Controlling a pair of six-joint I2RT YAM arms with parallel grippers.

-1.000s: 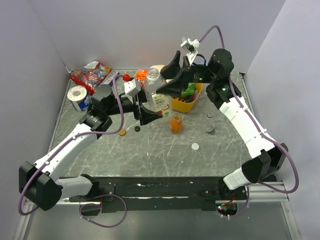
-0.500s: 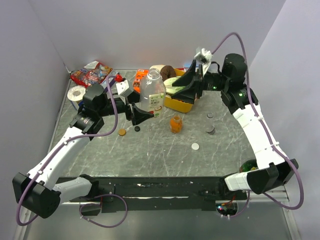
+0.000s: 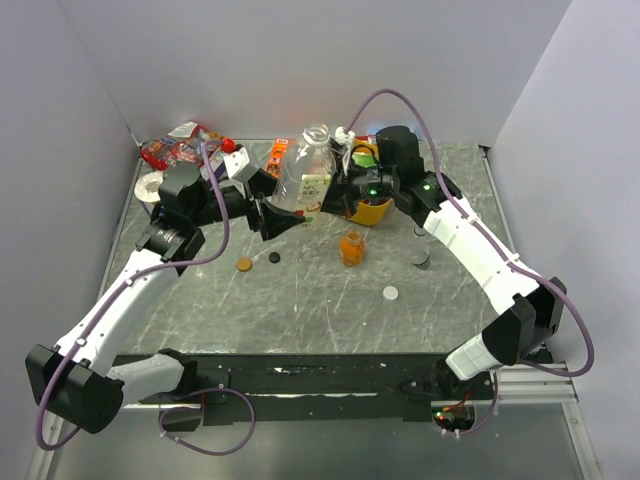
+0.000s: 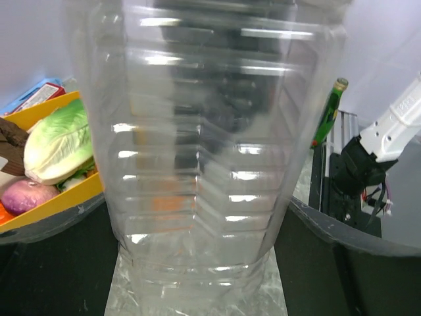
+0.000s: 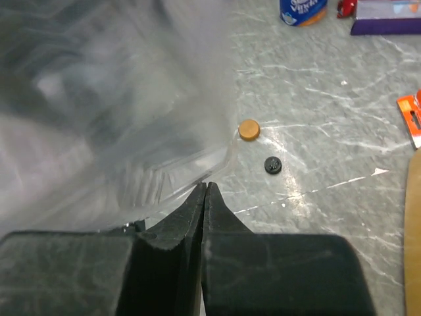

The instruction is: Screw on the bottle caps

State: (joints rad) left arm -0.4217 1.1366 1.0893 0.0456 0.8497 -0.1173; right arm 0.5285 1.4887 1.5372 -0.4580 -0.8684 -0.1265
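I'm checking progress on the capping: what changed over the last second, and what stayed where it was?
The right end effector, shut and empty, swung down from high at the back to beside the clear bottle. The left end effector, gripping that bottle, tilted it. The orange-gold cap, black cap, white cap and orange drink bottle stayed put.

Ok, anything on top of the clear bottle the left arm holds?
No cap: the clear bottle has a bare, open neck in the top view. On the table lie the orange-gold cap, black cap and white cap. Wrist views miss the neck.
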